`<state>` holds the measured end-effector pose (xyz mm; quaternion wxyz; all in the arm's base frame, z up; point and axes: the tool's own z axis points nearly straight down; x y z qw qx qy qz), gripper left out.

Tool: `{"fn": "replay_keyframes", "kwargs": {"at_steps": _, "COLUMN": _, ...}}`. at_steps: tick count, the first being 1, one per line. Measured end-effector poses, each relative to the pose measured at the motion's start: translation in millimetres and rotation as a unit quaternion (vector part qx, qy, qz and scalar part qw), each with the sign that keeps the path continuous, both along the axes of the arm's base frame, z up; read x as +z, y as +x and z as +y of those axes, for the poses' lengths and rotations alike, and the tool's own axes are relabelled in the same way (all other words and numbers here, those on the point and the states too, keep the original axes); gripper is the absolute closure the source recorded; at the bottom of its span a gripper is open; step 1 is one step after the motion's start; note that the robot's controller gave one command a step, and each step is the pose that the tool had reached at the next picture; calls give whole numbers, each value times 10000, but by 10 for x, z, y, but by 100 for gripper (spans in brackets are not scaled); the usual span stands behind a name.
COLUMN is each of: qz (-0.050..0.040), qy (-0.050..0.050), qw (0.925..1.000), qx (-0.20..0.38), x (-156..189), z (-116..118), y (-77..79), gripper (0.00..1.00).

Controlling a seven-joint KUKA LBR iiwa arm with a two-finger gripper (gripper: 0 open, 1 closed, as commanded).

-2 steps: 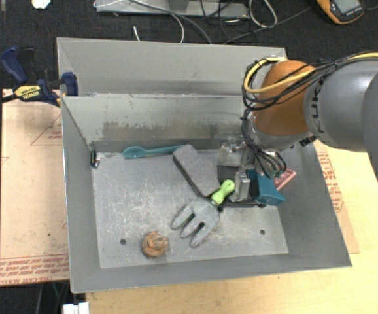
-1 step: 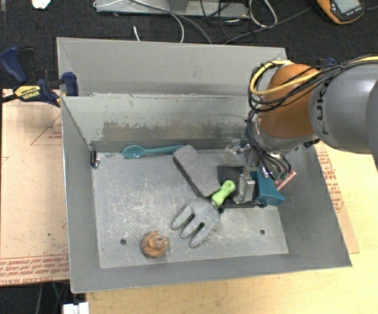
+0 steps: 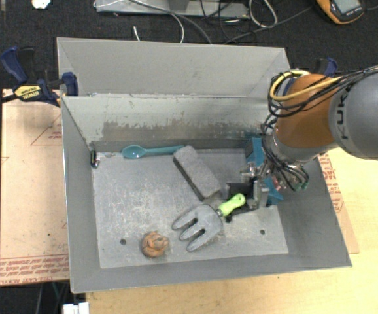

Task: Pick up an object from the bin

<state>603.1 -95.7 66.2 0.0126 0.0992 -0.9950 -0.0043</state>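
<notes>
A grey hand fork (image 3: pixel 201 226) with a green handle (image 3: pixel 232 205) lies on the floor of the bin (image 3: pixel 176 113), right of centre and toward the near wall. Its tines point down-left and its long axis runs up-right, straight toward the claw (image 3: pixel 259 193). The claw, on the arm reaching in from the right, sits low at the handle's far end. It is just beside that end or touching it; which of the two cannot be told. Nor can it be told whether the claw is open or closed, or whether it has hold of anything. Any lift would probably start from the handle, the part nearest the claw. A grey block (image 3: pixel 195 171) lies just up-left of the handle. A teal spoon (image 3: pixel 151 151) rests by the back wall, and a brown shell-like lump (image 3: pixel 154 243) sits near the front left, well apart.
</notes>
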Motion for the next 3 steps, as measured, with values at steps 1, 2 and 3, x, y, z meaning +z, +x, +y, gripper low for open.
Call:
{"fn": "replay_keyframes", "kwargs": {"at_steps": 1, "qz": 0, "qy": 0, "qw": 10000, "qx": 2, "x": 0, "z": 1, "y": 0, "gripper": 100}}
{"fn": "replay_keyframes", "kwargs": {"at_steps": 2, "qz": -22, "qy": 30, "qw": 9996, "qx": 267, "x": 615, "z": -245, "y": -47, "gripper": 100}}
{"fn": "replay_keyframes", "kwargs": {"at_steps": 3, "qz": -11, "qy": 45, "qw": 9976, "qx": 688, "x": 1415, "z": -78, "y": 492, "gripper": 100}}
